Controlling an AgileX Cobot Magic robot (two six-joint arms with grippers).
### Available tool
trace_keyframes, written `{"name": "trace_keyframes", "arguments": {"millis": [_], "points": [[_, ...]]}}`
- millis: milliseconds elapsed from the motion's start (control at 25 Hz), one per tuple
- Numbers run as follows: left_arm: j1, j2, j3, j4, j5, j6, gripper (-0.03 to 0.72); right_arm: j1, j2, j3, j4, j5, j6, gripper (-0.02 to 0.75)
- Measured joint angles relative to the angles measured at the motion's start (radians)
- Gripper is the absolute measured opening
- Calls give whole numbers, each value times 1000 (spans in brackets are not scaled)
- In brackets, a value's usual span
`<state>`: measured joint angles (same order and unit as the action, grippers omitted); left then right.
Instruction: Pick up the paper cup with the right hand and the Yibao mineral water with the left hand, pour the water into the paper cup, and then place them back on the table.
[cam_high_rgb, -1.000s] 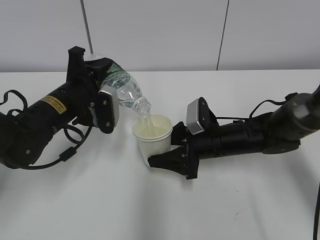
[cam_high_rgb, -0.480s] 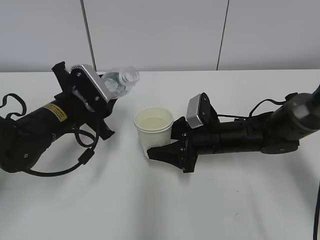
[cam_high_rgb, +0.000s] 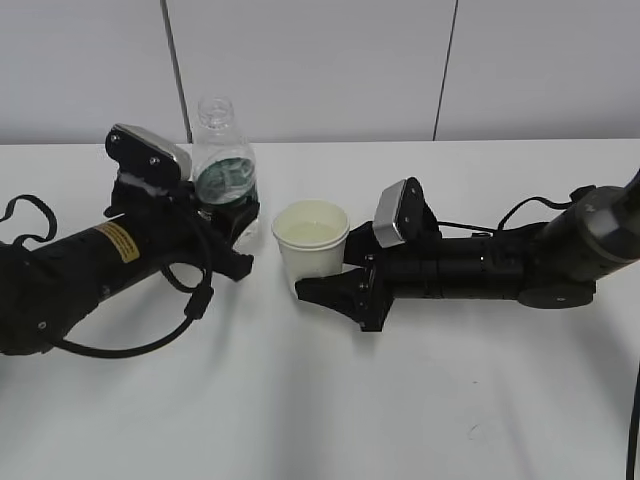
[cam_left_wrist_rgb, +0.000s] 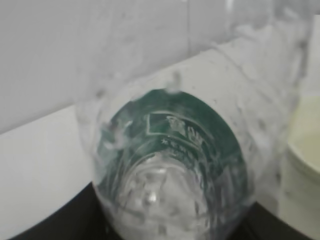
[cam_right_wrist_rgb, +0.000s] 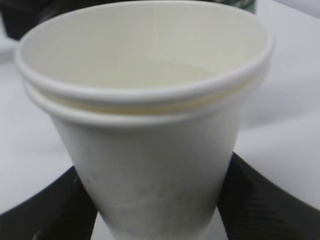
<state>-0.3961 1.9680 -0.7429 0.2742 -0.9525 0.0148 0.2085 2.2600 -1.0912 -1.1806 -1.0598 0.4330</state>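
At nine o'clock my left hand (cam_high_rgb: 225, 232) clamps the Yibao mineral water (cam_high_rgb: 223, 160), upright, near the table (cam_high_rgb: 400, 400). At centre, my right hand (cam_high_rgb: 325, 292) grips the paper cup (cam_high_rgb: 311, 245), water inside. Pouring looks done; I judge only setting both down and releasing remains.

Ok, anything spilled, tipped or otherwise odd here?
No spill visible. The Yibao mineral water stands upright in the left hand, and the paper cup is upright in the right hand. One oddity: the right wrist view shows two stacked rims, suggesting nested cups.
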Motion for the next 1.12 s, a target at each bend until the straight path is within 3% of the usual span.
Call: {"name": "trace_keyframes", "arguments": {"millis": [200, 360, 560, 720, 1120], "points": [[37, 0, 74, 105, -50, -42, 343, 0, 0, 0, 141, 106, -78, 492], [85, 16, 113, 220, -152, -62, 343, 0, 0, 0, 317, 143, -195, 492], [91, 96, 117, 307, -172, -66, 343, 0, 38, 0, 459, 137, -254, 492], [93, 124, 118, 363, -170, -66, 343, 0, 92, 0, 586, 35, -306, 492], [93, 124, 118, 389, -173, -66, 343, 0, 126, 5, 613, -9, -330, 492]]}}
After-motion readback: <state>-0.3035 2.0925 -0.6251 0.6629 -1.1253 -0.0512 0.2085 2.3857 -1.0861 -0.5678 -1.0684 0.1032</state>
